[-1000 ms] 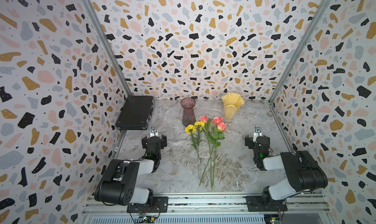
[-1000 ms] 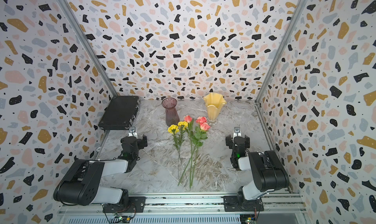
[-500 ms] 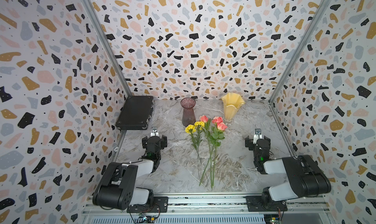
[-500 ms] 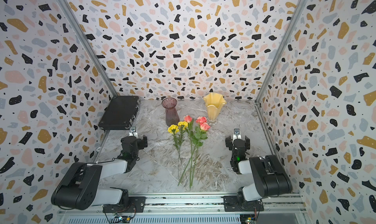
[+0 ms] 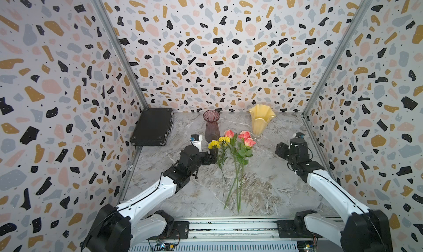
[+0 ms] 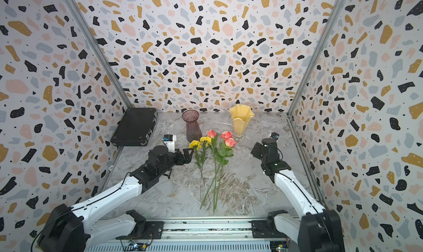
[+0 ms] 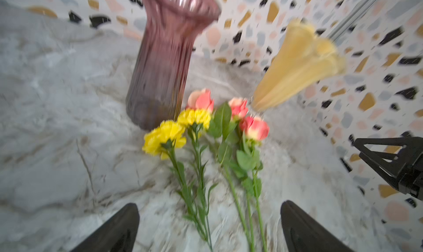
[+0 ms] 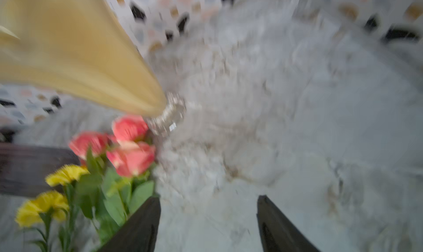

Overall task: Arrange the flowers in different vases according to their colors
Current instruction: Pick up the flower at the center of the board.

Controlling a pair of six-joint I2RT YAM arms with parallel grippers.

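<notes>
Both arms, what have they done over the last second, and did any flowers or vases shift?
Both arms reached forward from their folded rest. The left gripper now sits beside the yellow blooms; the right gripper moved toward the yellow vase. Both are open and hold nothing. The yellow blooms, roses, purple vase, yellow vase and black case stayed put.

Blurred, edge-cropped yellow vase (image 8: 68,52) in right wrist view; purple vase (image 7: 164,56) top cropped in left wrist view

Purple vase (image 5: 211,127), yellow vase (image 5: 261,122) — pink roses (image 5: 244,135), yellow blooms (image 5: 223,139), black case (image 5: 152,127)
</notes>
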